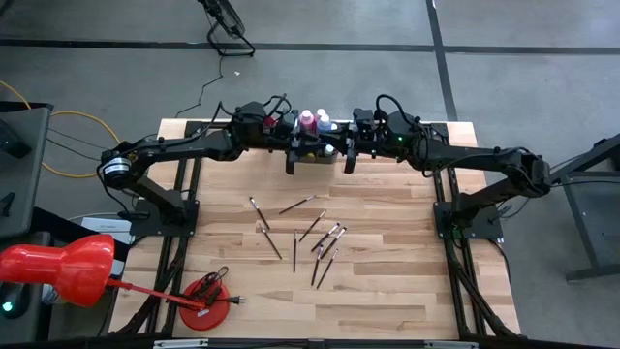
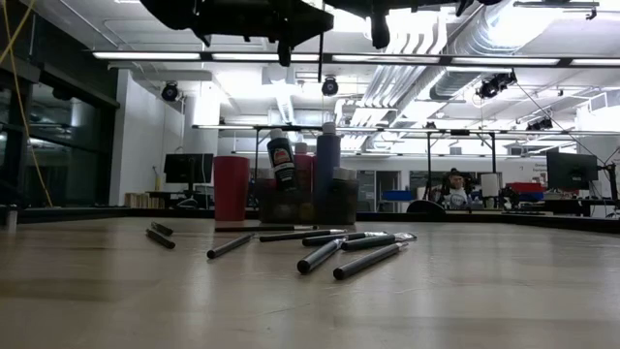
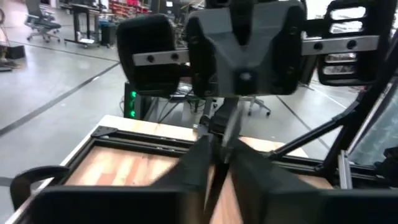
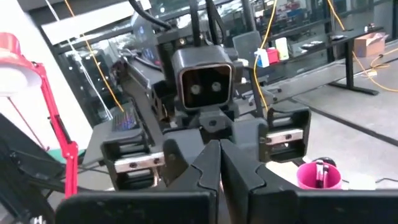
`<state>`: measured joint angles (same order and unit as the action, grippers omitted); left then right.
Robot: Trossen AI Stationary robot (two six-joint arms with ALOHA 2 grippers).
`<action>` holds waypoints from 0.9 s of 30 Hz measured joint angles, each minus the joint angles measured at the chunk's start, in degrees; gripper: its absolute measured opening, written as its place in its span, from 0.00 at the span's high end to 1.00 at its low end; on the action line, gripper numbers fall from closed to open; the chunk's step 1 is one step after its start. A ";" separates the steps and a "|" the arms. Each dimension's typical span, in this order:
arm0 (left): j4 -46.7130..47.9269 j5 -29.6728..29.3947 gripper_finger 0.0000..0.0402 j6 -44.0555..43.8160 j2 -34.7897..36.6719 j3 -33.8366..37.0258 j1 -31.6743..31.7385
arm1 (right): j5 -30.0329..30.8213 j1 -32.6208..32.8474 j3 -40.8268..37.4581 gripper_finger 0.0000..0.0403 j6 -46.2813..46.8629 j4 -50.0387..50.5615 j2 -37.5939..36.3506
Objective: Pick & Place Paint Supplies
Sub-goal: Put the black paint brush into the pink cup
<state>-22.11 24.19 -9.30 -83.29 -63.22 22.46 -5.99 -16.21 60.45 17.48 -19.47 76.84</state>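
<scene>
Left tool (image 1: 291,165): we see it raised over the far edge of the worktop (image 1: 387,291), just in front of the bottles; in its wrist view its fingers (image 3: 193,165) pinch a thin dark brush handle (image 3: 219,168) that runs up between them.
Right tool (image 1: 348,163): we find it beside the left one at the same far edge, fingers (image 4: 199,165) pressed together on the same brush.
Paint bottles (image 1: 315,122): we count a few, pink and blue and dark, standing in a cluster at the far middle of the worktop, directly behind both tools.
Loose paintbrushes (image 1: 315,242): we see about eight scattered flat across the middle of the worktop, well apart from both tools and nearer the front.
Pink cup (image 2: 231,188): upright just beside the bottles in the low view.
Red lamp (image 1: 58,269): at the front left corner, off the work area.
</scene>
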 joint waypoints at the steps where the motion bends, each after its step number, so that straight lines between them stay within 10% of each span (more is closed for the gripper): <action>1: 0.06 0.53 0.93 0.10 0.00 0.00 0.00 | 0.19 -0.06 0.00 0.99 -0.34 0.12 0.00; 12: 2.95 -1.52 0.97 3.09 0.04 0.00 0.00 | 0.68 -0.38 0.00 0.96 -2.30 1.46 -0.02; 27: 6.04 -4.47 0.97 12.24 2.23 2.07 10.87 | -2.97 -7.87 0.00 0.39 -0.58 11.37 -8.52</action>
<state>-16.07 19.71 2.95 -81.05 -61.16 33.33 -8.96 -24.08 60.45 16.90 -8.10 68.32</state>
